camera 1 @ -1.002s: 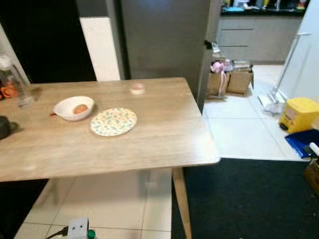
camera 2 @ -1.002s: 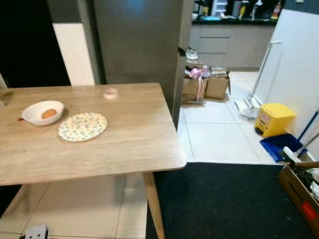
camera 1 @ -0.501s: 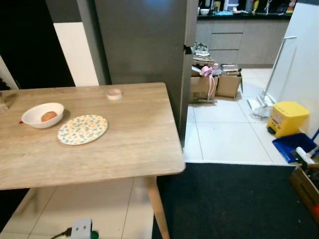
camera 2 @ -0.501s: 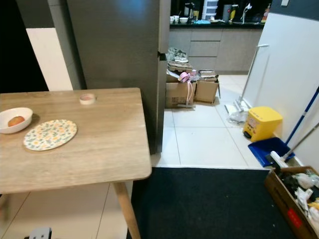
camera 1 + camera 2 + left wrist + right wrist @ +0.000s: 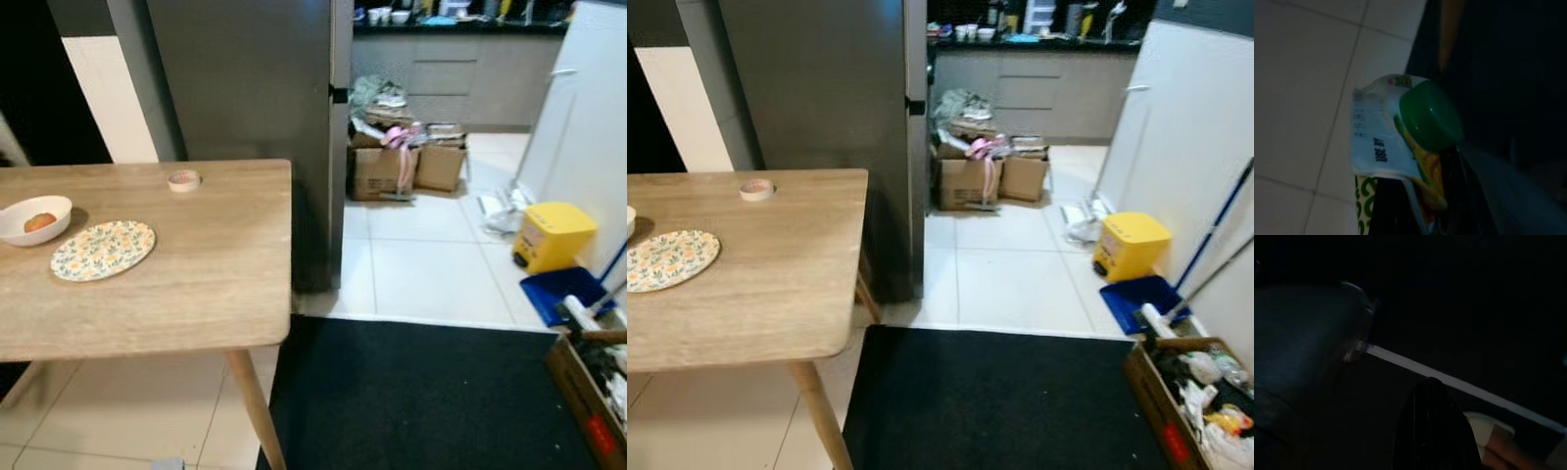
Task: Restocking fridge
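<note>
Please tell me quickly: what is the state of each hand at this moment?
Left hand: closed on a carton with a green cap, held above the floor.
Right hand: too dark, cannot be told.

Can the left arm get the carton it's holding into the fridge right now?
Probably not: the grey fridge is shut, standing beyond the wooden table. The left tool grips a green-capped carton low over the floor.
</note>
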`<state>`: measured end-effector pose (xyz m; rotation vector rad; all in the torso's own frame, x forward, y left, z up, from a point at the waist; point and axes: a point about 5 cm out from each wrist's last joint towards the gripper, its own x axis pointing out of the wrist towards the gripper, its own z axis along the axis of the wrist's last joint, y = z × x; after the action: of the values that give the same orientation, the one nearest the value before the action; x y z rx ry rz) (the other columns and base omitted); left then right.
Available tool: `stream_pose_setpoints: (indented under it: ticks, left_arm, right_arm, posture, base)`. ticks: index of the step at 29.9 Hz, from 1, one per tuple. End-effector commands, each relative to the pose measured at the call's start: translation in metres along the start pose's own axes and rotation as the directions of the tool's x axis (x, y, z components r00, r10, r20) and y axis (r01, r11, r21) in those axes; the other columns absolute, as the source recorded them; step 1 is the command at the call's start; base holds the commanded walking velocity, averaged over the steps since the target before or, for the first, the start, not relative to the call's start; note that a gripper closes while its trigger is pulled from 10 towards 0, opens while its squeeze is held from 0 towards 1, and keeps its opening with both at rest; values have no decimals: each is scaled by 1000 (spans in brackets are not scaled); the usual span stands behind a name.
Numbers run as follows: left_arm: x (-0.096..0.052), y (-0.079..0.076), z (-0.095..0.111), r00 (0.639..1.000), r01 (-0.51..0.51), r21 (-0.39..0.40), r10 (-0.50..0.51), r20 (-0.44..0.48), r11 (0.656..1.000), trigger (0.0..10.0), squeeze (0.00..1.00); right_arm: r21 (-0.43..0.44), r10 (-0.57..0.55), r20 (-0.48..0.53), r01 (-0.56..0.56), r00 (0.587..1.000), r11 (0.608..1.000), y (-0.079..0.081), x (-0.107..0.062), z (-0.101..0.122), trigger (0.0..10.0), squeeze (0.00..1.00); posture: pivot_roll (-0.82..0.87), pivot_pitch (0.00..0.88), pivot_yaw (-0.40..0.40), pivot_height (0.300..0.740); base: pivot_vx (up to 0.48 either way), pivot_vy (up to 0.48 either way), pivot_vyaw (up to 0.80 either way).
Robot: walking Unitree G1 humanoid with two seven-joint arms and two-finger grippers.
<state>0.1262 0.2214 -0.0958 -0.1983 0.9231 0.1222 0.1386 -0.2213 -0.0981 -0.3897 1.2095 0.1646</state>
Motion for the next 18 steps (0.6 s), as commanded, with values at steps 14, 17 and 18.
stream_pose_setpoints:
  ticks: [14, 17, 18]
  left_arm:
    - [3, -6, 5, 999, 35, 13, -35, 9, 999, 10000, 0]
    - [3, -6, 4, 999, 37, 13, -37, 2, 999, 10000, 0]
    - [3, -6, 4, 999, 37, 10, -37, 0, 999, 10000, 0]
  right_arm:
    - [-8, 12, 6, -11, 1000, 1000, 4, 0, 1, 10000, 0]
    - [-6, 12, 6, -12, 1000, 1000, 4, 0, 0, 10000, 0]
    - [-5, 13, 5, -13, 1000, 1000, 4, 0, 0, 10000, 0]
  posture:
    - [-67, 0, 20, 740]
    - [-67, 0, 20, 740]
    - [-67, 0, 23, 740]
  base:
    - [0, -480, 0]
    - [0, -480, 0]
    - [0, -480, 0]
